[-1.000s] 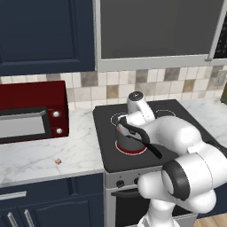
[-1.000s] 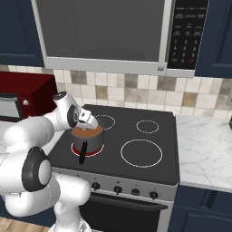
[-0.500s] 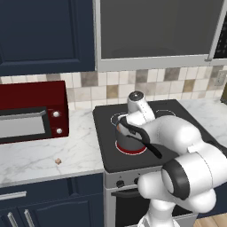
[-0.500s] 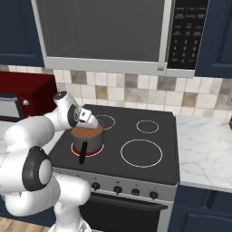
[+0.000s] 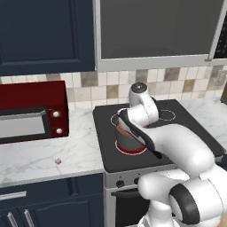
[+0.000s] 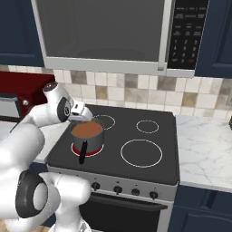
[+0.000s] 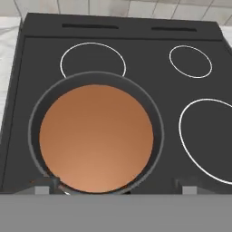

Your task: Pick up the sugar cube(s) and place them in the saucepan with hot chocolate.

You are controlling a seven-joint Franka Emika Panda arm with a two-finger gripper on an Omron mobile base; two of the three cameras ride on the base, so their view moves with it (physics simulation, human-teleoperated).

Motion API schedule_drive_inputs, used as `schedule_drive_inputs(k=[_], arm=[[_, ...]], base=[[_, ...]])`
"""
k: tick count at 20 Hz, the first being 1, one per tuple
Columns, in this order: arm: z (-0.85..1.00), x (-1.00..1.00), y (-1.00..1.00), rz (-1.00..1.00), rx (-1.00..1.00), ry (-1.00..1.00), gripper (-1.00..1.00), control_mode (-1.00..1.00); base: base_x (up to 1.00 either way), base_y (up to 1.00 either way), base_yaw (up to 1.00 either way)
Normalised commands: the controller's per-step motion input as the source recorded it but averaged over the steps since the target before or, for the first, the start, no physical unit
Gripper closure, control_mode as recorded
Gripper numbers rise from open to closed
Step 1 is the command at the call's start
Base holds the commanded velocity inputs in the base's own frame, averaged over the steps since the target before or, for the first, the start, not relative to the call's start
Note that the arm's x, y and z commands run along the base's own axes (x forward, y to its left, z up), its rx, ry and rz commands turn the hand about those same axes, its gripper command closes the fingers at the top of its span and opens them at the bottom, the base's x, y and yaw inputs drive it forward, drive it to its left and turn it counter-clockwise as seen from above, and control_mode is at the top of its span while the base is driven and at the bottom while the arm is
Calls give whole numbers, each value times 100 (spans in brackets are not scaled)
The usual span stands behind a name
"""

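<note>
The saucepan with hot chocolate [image 7: 95,136] is a small grey pot of smooth reddish-brown liquid. It stands on the front left burner [image 6: 87,135], with its black handle [image 6: 83,152] pointing toward the stove front. My gripper [image 7: 115,186] hangs just above the pan, open, its fingertips [image 7: 45,186] spread wide with nothing between them. In the right base view the gripper [image 6: 84,117] sits over the pan's far rim. One tiny tan sugar cube [image 5: 57,161] lies on the marble counter left of the stove, far from the gripper.
A red microwave [image 5: 31,111] stands on the counter [image 5: 35,155] at the left. The black stove top [image 6: 136,136] has three more ringed burners to the right and behind the pan. A grey microwave hangs above, with a tiled wall behind.
The jaws have opened wide above the saucepan. The arm has shifted and the gripper has risen slightly; the pan has stayed where it was.
</note>
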Motion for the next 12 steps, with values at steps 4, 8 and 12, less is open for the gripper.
schedule_drive_inputs(k=[4,8,12], arm=[[44,-78,94,25,0,-3,-100,-100],[9,-36,95,21,0,7,-100,-100],[13,-30,100,25,0,10,-100,-100]], base=[[0,0,0],[0,0,0],[0,0,0]])
